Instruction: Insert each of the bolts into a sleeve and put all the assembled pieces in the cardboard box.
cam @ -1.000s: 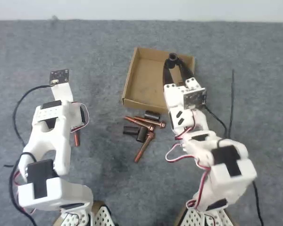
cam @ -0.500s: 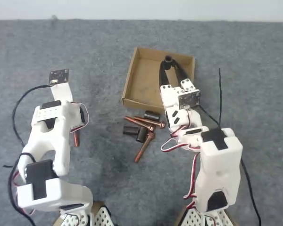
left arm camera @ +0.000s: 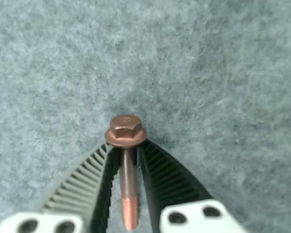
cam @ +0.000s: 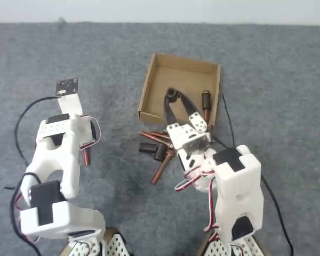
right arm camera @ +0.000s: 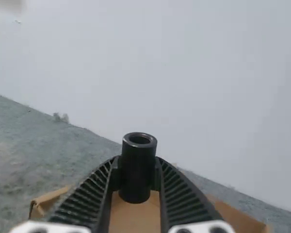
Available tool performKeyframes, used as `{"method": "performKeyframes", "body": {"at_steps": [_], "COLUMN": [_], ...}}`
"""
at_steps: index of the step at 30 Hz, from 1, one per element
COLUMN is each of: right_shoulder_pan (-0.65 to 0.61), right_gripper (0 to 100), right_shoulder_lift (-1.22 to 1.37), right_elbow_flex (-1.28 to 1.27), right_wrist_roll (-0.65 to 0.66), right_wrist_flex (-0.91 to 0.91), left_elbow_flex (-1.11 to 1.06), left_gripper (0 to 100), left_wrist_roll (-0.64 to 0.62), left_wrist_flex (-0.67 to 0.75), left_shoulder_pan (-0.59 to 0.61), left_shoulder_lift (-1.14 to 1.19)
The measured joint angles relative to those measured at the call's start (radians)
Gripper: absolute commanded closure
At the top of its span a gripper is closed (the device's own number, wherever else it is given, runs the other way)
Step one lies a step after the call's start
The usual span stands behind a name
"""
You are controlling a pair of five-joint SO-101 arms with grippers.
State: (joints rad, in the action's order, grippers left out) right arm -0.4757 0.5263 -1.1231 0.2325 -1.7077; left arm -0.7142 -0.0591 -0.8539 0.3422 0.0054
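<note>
High view: sleeve [cam: 170,94] held over box [cam: 145,90] interior.

Coppery metal bolt [left arm camera: 127,177]; matt black sleeve [right arm camera: 137,167]; rough grey carpet [cam: 96,58].

Right gripper [right arm camera: 137,170] clamped on black sleeve [right arm camera: 138,145], ribbed fingers [right arm camera: 92,194] pressing its sides at 3 and 9 o'clock, sleeve upright between them, open bore showing at its far end. Cardboard box [right arm camera: 43,206] rim and floor beyond the fingers at gripper's 6 o'clock, grey carpet [right arm camera: 29,141] around it, white wall [right arm camera: 184,73] behind
</note>
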Motion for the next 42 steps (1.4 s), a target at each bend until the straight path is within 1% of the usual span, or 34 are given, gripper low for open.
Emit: {"method": "performKeyframes", "body": {"at_steps": [3,8,13,18,21,26,34,39,42], "right_shoulder_pan": [-0.012,-0.068,-0.089,-0.092,-0.104,-0.138,-0.138,-0.138,-0.138], "right_gripper": [99.3,99.3,99.3,99.3,99.3,99.3,99.3,99.3,99.3], "right_shoulder_lift": [0.000,-0.037,-0.172,-0.265,-0.296,-0.315,-0.315,-0.315,-0.315], "right_elbow_flex": [-0.064,-0.186,-0.331,-0.439,-0.482,-0.503,-0.503,-0.503,-0.503], "right_wrist_roll": [0.000,-0.006,-0.110,-0.175,-0.189,-0.193,-0.193,-0.193,-0.193], "right_wrist_flex": [-0.006,-0.006,-0.006,-0.006,-0.006,-0.008,-0.008,-0.008,-0.008], "left_elbow_flex": [0.000,0.000,0.000,0.000,0.000,0.000,0.000,0.000,0.000], "left_gripper": [99,99,99,99,99,99,99,99,99], "left_wrist_roll": [0.000,0.000,0.000,0.000,0.000,0.000,0.000,-0.014,-0.064], "left_wrist_flex": [0.000,0.000,0.000,0.000,0.000,0.000,0.000,0.000,0.011], "left_shoulder_pan": [0.000,0.000,0.000,0.000,0.000,0.000,0.018,0.021,0.000], "left_shoulder_lift": [0.000,0.000,0.000,0.000,0.000,0.000,0.000,-0.084,-0.170]}}
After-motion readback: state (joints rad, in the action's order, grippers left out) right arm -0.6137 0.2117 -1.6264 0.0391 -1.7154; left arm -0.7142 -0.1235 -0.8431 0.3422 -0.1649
